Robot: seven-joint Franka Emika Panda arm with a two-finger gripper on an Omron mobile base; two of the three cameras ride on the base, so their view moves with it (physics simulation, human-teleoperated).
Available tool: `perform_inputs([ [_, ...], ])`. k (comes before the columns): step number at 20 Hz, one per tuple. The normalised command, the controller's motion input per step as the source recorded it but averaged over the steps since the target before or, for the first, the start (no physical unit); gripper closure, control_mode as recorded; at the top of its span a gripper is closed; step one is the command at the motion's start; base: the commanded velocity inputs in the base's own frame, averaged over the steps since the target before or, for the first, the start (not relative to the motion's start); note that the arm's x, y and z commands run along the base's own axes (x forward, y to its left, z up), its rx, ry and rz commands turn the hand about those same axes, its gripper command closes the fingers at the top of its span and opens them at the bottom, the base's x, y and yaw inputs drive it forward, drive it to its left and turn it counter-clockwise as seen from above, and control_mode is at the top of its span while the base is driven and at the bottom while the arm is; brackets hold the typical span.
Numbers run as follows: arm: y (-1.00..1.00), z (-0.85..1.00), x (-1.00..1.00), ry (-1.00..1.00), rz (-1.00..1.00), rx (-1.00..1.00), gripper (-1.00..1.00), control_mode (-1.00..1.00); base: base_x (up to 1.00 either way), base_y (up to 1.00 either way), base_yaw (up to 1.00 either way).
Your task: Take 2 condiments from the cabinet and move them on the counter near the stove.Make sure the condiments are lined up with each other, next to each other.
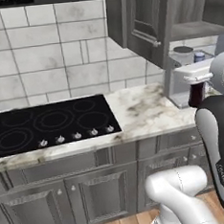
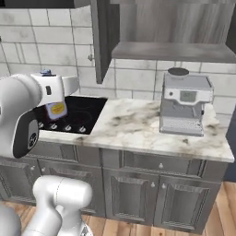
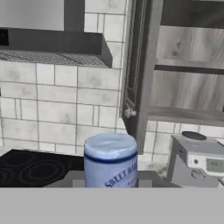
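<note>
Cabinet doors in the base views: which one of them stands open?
The tall grey wood-grain wall cabinet door, swung outward so the grey plank shelf behind it shows. The grey panelled doors below the white marble counter are all shut.

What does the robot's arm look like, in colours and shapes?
The arm has rounded glossy white segments and dark, nearly black joint covers. One dark cover bears small pale lettering, another a round pale mark. The hand is a white boxy block.
</note>
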Motion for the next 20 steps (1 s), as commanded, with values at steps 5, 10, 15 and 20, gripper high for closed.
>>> perform_inputs([
  [5, 0.0, 0.0, 0.0, 0.0, 0.0, 0.0, 1.0, 1.0, -0.01, 0.85, 0.0],
  [10, 0.0, 0.0, 0.0, 0.0, 0.0, 0.0, 1.0, 1.0, 0.0, 0.71, 0.0],
  [15, 0.0, 0.0, 0.0, 0.0, 0.0, 0.0, 1.0, 1.0, 0.08, 0.72, -0.05],
  [20, 0.0, 0.0, 0.0, 0.0, 0.0, 0.0, 1.0, 1.0, 0.05, 0.8, -0.14],
])
